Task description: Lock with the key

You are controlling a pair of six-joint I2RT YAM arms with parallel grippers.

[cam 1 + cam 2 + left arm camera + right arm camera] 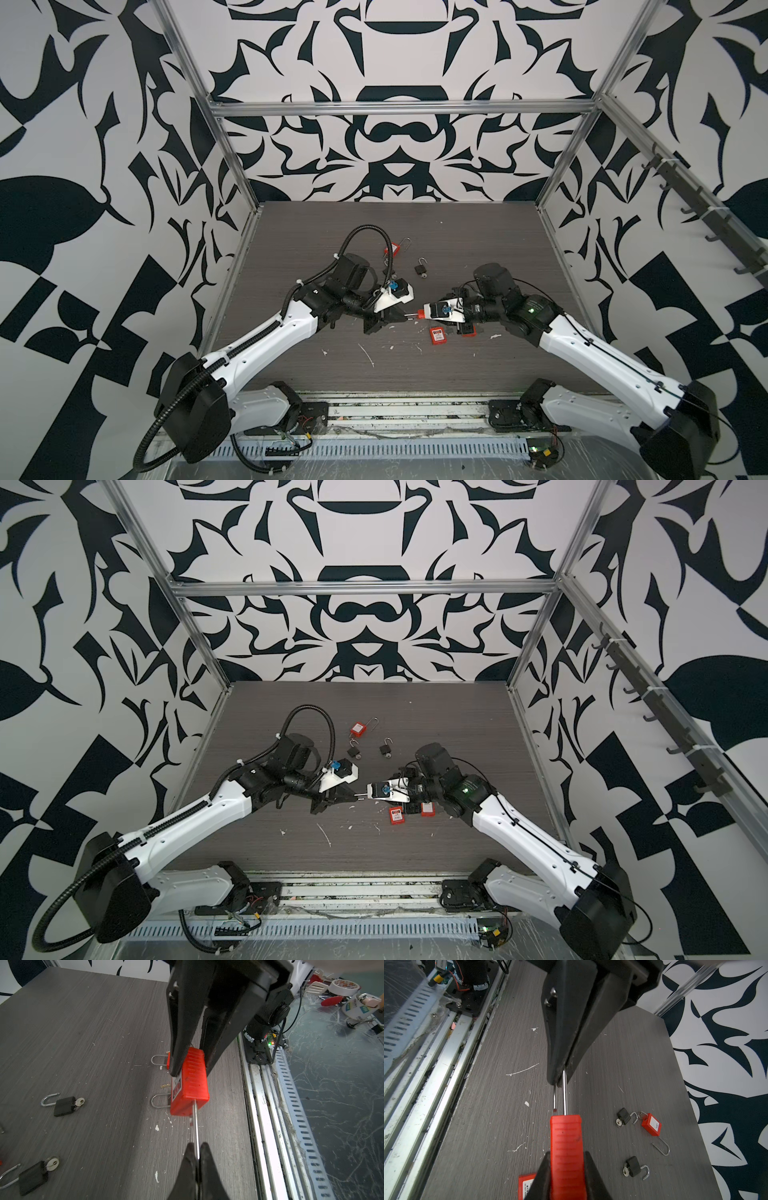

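Note:
A red padlock (565,1136) is held above the table, and my right gripper (566,1159) is shut on its ribbed body. Its steel shackle (564,1095) points at my left gripper (197,1147), which is shut on the bend of the shackle (195,1126). One shackle leg enters the body. The other leg ends just short of it, so the shackle stands open. In both top views the two grippers (402,316) (372,793) meet tip to tip at mid-table. A small brass key (165,1085) shows on the table behind the held padlock; what it sits in is hidden.
Two red padlocks (437,336) (467,330) lie flat under my right arm. At the back lie a red padlock with an open shackle (357,728) and two black padlocks (354,751) (385,749) with keys in them. A metal rail (407,411) borders the front edge.

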